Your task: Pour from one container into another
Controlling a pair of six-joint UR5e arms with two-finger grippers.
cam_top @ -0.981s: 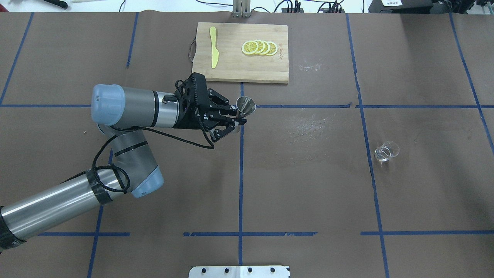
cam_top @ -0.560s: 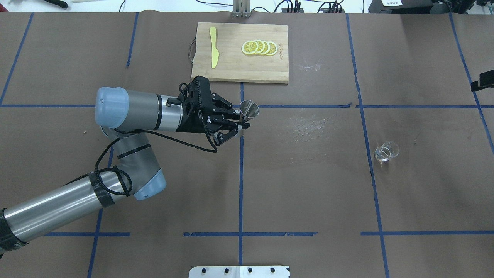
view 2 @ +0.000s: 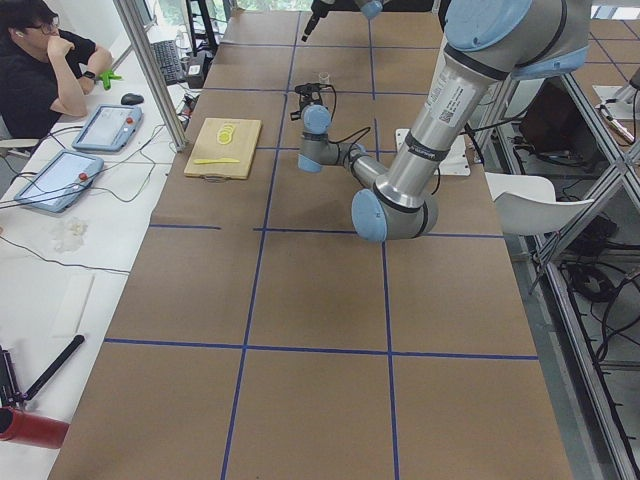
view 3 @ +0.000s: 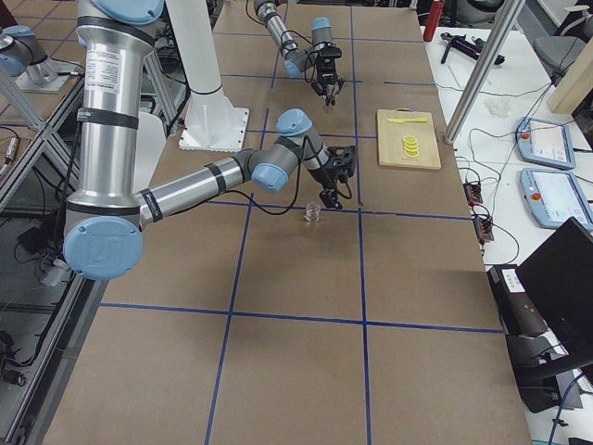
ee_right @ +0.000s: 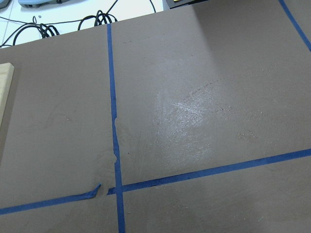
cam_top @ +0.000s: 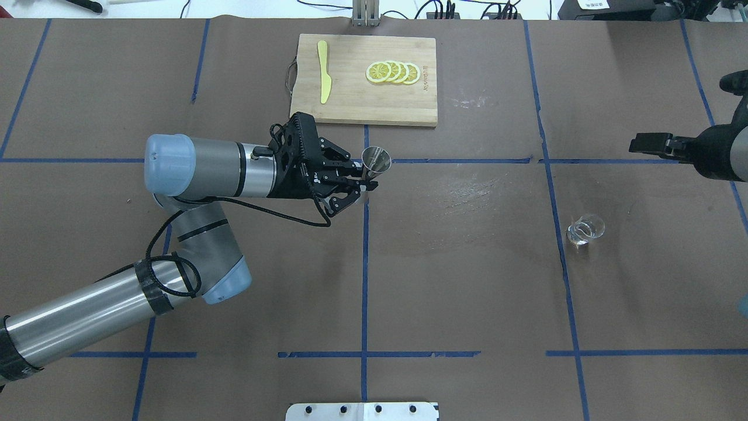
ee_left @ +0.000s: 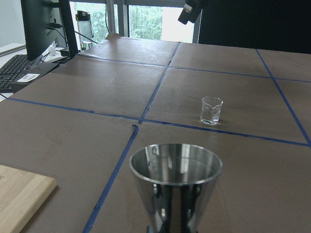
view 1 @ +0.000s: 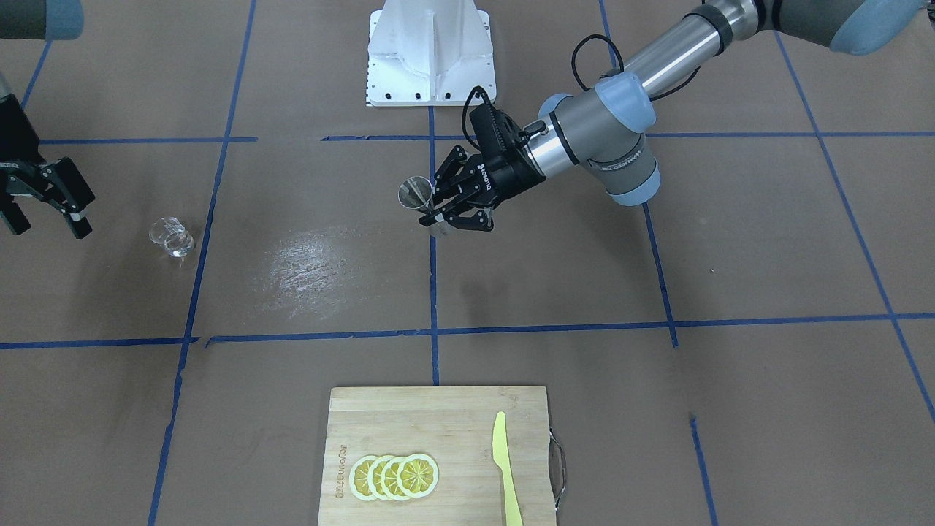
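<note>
Steel jigger (cam_top: 376, 161) upright in left gripper (cam_top: 366, 179), glass cup (cam_top: 584, 229) well apart

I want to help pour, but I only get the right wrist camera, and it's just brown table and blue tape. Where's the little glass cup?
Observer: The glass cup stands on the table beside the right gripper, toward the table's middle.
Operator: Are my fingers open?
Observer: Yes, the fingers are spread wide, holding nothing.
Operator: Where do I pour it?
Observer: Into the steel jigger; the left gripper holds it mouth-up near the table's middle.
</note>
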